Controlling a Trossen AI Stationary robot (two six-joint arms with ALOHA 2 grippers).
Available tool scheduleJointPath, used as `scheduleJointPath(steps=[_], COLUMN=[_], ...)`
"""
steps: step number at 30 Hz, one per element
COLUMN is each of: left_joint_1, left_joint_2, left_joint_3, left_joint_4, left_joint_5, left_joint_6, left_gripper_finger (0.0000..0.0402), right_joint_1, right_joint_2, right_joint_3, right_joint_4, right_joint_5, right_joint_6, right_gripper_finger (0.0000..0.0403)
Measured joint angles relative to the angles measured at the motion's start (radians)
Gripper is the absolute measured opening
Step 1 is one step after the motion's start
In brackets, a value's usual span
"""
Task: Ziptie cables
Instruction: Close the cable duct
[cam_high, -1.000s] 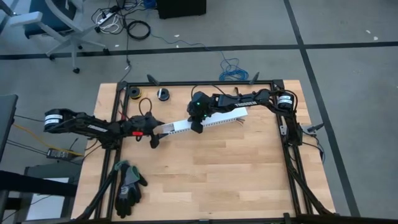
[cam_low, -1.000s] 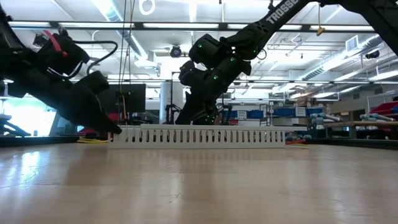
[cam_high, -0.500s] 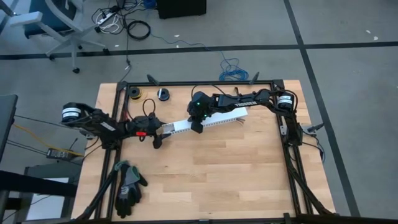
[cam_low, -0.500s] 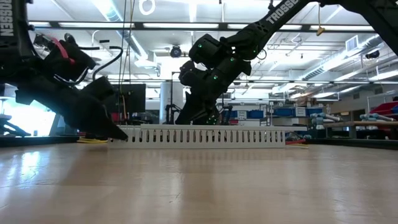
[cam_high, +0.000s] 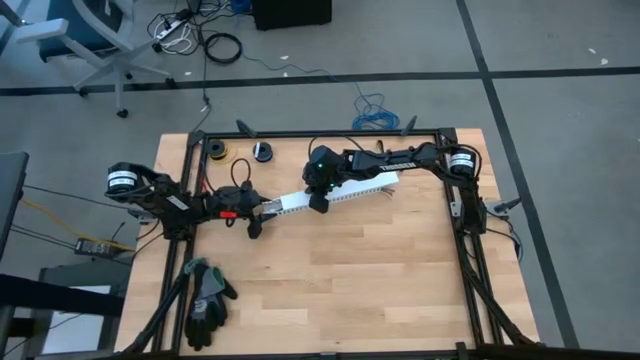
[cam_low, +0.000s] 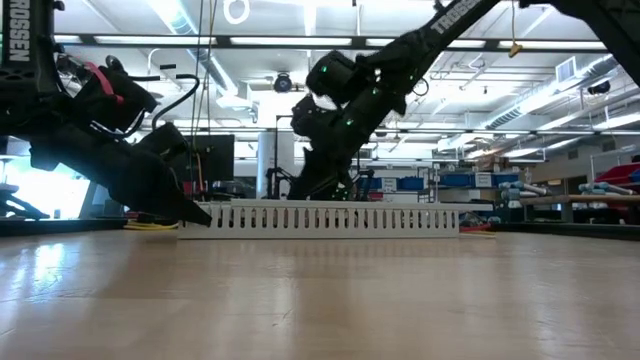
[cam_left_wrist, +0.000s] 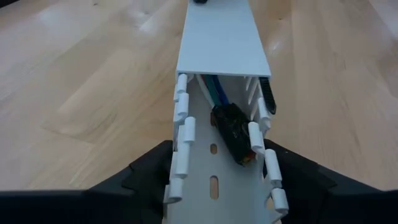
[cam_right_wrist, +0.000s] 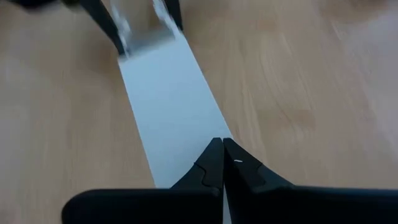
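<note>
Several cables (cam_left_wrist: 214, 93) inside white slotted duct (cam_left_wrist: 214, 180)

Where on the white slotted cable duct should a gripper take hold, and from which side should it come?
Probably at the open end of the white slotted cable duct, one finger outside each toothed side wall, coming along its length from that end. The lid covers the rest, while here the walls stand exposed. The left gripper already straddles this end; the right gripper, shut, presses on the lid.
</note>
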Motion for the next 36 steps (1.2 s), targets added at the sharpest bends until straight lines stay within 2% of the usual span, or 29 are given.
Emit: scheduleJointPath(steps=[4, 7, 10, 12, 15, 20, 23, 30, 36], left_joint_1=[0.000, 0.000, 0.000, 0.000, 0.000, 0.000, 0.000, 0.000, 0.000], left_joint_2=[0.000, 0.000, 0.000, 0.000, 0.000, -0.001, -0.001, 0.000, 0.000], left_joint_3=[0.001, 0.001, 0.001, 0.001, 0.001, -0.002, -0.002, -0.001, -0.001], left_joint_4=[-0.003, -0.004, -0.004, -0.004, -0.004, -0.002, -0.001, 0.000, 0.001], left_joint_5=[0.004, 0.004, 0.004, 0.003, 0.003, -0.003, -0.002, -0.002, -0.006], left_joint_6=[0.000, 0.000, 0.000, 0.000, 0.000, -0.001, -0.001, 0.000, 0.001], left_gripper_finger=[0.0238, 0.0239, 0.0239, 0.0239, 0.0239, 0.0239, 0.0239, 0.0239, 0.0239], right_joint_1=[-0.001, -0.011, -0.019, -0.021, -0.020, -0.005, 0.009, 0.017, 0.025], right_joint_2=[-0.097, -0.166, -0.176, -0.176, -0.145, -0.042, 0.003, 0.010, 0.020], right_joint_3=[-0.001, 0.001, 0.000, -0.006, -0.043, -0.044, -0.021, -0.015, -0.017], right_joint_4=[-0.102, -0.271, -0.425, -0.458, -0.394, -0.116, -0.020, 0.014, 0.124], right_joint_5=[0.054, 0.101, 0.119, 0.121, 0.104, 0.001, -0.029, -0.027, -0.061], right_joint_6=[-0.020, -0.014, 0.008, 0.021, 0.030, 0.036, 0.026, 0.015, 0.020], right_gripper_finger=[0.0000, 0.0000, 0.0000, 0.0000, 0.0000, 0.0000, 0.0000, 0.0000, 0.0000])
